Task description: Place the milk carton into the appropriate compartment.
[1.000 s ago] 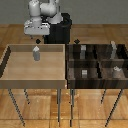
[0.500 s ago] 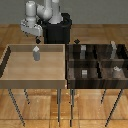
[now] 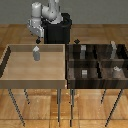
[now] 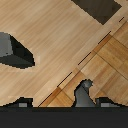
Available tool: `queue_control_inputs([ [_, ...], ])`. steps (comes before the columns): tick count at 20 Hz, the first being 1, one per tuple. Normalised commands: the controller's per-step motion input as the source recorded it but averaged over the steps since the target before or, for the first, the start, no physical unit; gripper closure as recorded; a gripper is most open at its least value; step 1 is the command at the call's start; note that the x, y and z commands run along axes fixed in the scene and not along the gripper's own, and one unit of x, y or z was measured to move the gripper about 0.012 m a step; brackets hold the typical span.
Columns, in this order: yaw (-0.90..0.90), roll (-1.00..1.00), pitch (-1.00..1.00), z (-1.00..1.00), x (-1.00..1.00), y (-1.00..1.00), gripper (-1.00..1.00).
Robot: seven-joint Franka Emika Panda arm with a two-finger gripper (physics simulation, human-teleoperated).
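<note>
Small pale grey-white milk carton (image 3: 36, 53) with peaked gable top stands upright in the light wooden tray (image 3: 15, 80), near its far wall. The arm's dark gripper (image 3: 38, 41) is still behind it, beyond the tray's far wall, a clear gap between them, nothing held; how far the fingers are spread can't be told. In the wrist view, the carton (image 4: 85, 94) appears at the frame edge. At the exterior view's right sits the dark compartmented bin (image 3: 98, 62), holding a small grey cube (image 3: 84, 73) and a taller dark-grey box (image 3: 113, 49).
</note>
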Motion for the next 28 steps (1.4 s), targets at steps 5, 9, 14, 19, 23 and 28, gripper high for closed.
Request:
queue_control_inputs([
  [5, 0.0, 0.0, 0.0, 0.0, 0.4, 0.0, -1.0],
  [9, 0.0, 0.0, 0.0, 0.0, 1.0, 0.0, -1.0],
  [14, 0.0, 0.0, 0.0, 0.0, 0.2, 0.2, -1.0],
  [19, 0.0, 0.0, 0.0, 0.0, 0.2, 0.0, -1.0],
  [23, 0.0, 0.0, 0.0, 0.0, 0.75, 0.0, -1.0],
  [28, 0.0, 0.0, 0.0, -0.2, 0.2, -0.2, -1.0],
])
